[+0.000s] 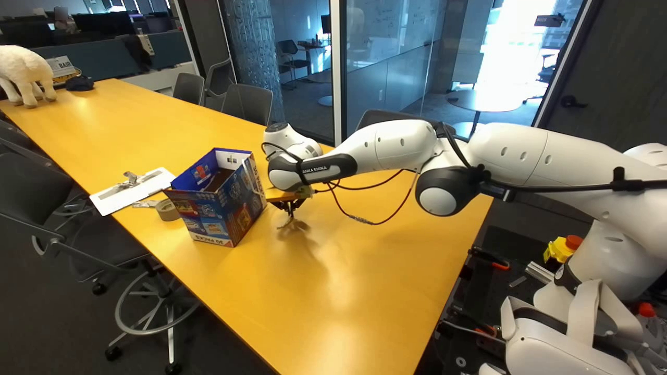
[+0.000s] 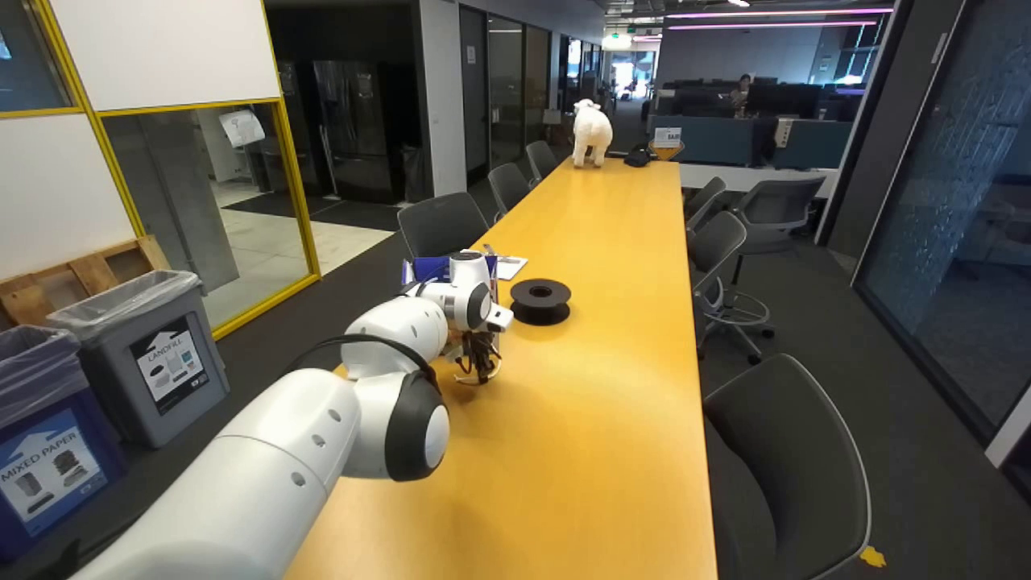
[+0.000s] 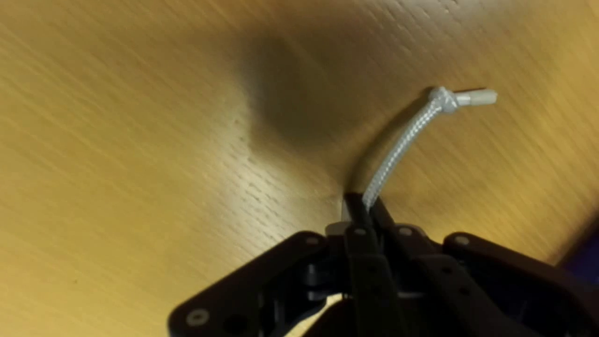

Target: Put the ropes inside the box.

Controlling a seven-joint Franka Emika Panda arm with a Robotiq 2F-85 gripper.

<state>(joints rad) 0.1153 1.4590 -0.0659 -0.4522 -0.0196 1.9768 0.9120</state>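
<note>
Your pincer (image 3: 367, 205) pinches the rope (image 3: 400, 147) beside the open box (image 1: 216, 219), presumably for a short lift inside.

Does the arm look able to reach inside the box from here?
Probably yes: the box is open-topped, but its side is in the way until the gripper, low beside it gripping the rope, rises.

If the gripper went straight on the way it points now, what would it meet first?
Most likely the table: the gripper points down at it, its jaws shut on the rope. Whether any gap lies between, I can't tell.
</note>
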